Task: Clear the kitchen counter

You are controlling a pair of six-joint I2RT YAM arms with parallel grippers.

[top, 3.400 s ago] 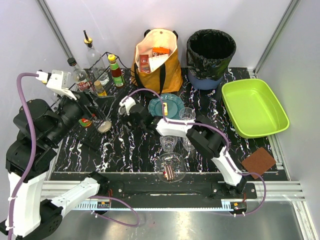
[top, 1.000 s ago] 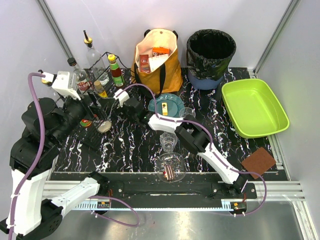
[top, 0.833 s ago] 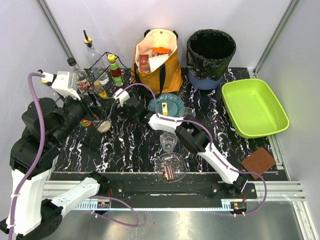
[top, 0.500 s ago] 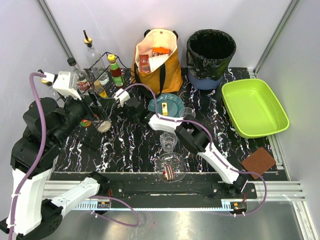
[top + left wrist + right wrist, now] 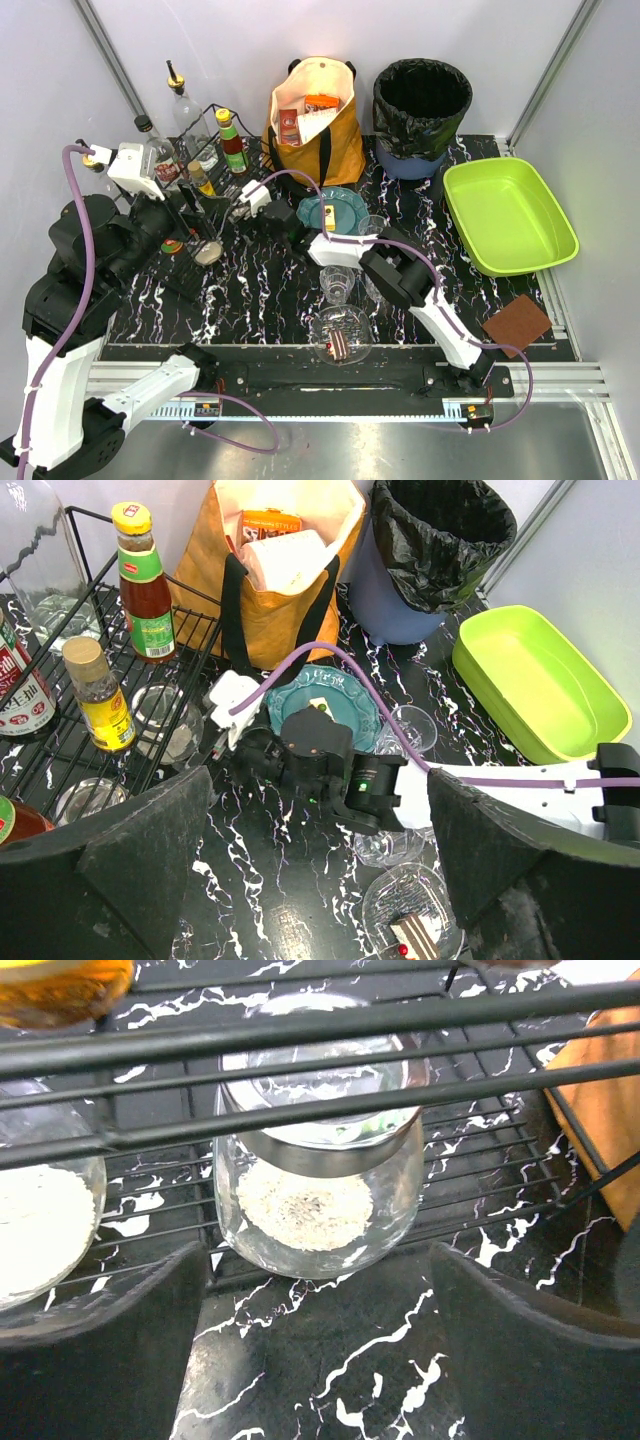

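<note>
my right gripper [image 5: 320, 1345] gapes empty before a glass jar [image 5: 315, 1195] in the wire rack [image 5: 300, 1028]; left gripper [image 5: 320, 870] splayed, seemingly holding nothing.

Glossy kitchen counter [image 5: 255, 290], metal wire rack [image 5: 200, 1037], clear glass jar [image 5: 315, 1200], plastic tray [image 5: 505, 215].

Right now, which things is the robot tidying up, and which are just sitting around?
Part of the job, I think: kitchen counter, teal plate, stemmed glass, glass dish, brown sponge, and the jar that the open right gripper faces.
Just sitting around, probably: black bin, orange bag, green tray, red sauce bottle.
</note>
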